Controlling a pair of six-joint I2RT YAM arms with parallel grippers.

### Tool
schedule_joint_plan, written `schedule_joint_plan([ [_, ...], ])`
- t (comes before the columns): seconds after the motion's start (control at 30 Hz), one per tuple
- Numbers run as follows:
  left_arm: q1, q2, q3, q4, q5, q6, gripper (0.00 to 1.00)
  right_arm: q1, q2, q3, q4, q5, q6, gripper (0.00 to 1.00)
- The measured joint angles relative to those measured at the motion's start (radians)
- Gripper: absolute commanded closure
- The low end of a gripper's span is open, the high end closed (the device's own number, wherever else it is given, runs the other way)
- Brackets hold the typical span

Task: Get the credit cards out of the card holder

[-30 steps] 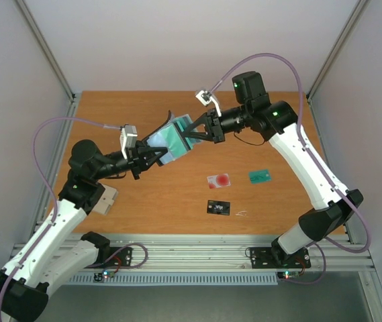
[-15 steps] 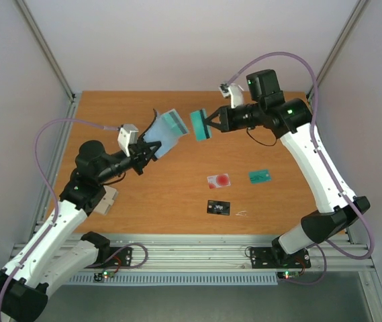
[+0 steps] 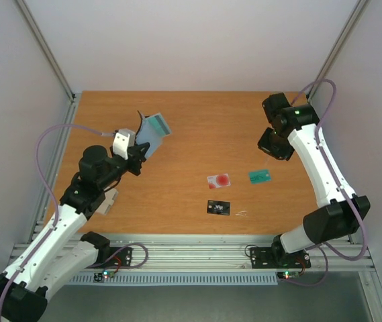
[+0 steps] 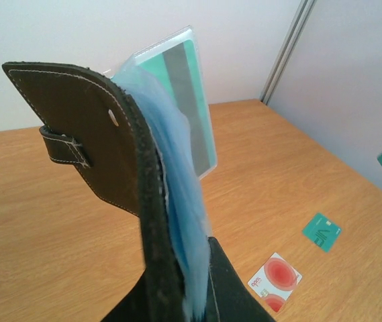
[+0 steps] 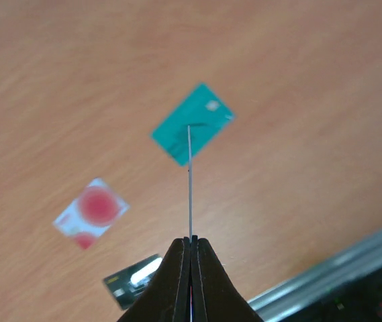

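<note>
Since half a second earlier the right gripper point(image 5: 191, 240) had swung to the top view's right side, pressed together on a thin teal-green plastic card point(image 5: 190, 181) seen edge-on. Laying it flat on the orange-brown wooden table point(image 3: 197, 114) seemed best, clear of the teal card point(image 3: 260, 176), the whitish red-spotted card point(image 3: 219, 180) and the black printed card point(image 3: 219, 208) at lower centre. At upper left the left gripper point(image 3: 142, 149) pinched the black leather card holder point(image 4: 97, 134) upright (one striped green card point(image 4: 187, 100) sat sleeved inside).
</note>
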State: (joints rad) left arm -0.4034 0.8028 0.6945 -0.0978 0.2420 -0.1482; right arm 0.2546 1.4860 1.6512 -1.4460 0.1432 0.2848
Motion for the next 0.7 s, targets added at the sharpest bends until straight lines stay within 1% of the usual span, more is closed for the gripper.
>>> schedule_joint_plan([
  [0.13, 0.000, -0.025, -0.011, 0.001, 0.000, -0.001, 1.00, -0.053, 0.029, -0.056, -0.066, 0.055, 0.154, 0.99],
  [0.3, 0.000, -0.039, -0.018, 0.003, 0.000, 0.000, 1.00, -0.055, 0.079, -0.089, -0.135, 0.112, 0.382, 0.99],
  [0.4, 0.000, -0.044, -0.023, 0.004, 0.000, 0.001, 1.00, -0.055, 0.176, -0.057, -0.172, 0.140, 0.482, 0.99],
  [0.47, 0.000, -0.047, -0.026, 0.004, 0.000, 0.003, 1.00, -0.055, 0.281, -0.004, -0.185, 0.171, 0.537, 0.99],
  [0.57, 0.000, -0.054, -0.030, 0.005, -0.001, 0.005, 1.00, -0.055, 0.411, 0.057, -0.176, 0.191, 0.583, 0.99],
  [0.7, 0.000, -0.062, -0.042, 0.004, -0.001, 0.005, 1.00, -0.055, 0.520, 0.082, -0.177, 0.180, 0.622, 0.99],
])
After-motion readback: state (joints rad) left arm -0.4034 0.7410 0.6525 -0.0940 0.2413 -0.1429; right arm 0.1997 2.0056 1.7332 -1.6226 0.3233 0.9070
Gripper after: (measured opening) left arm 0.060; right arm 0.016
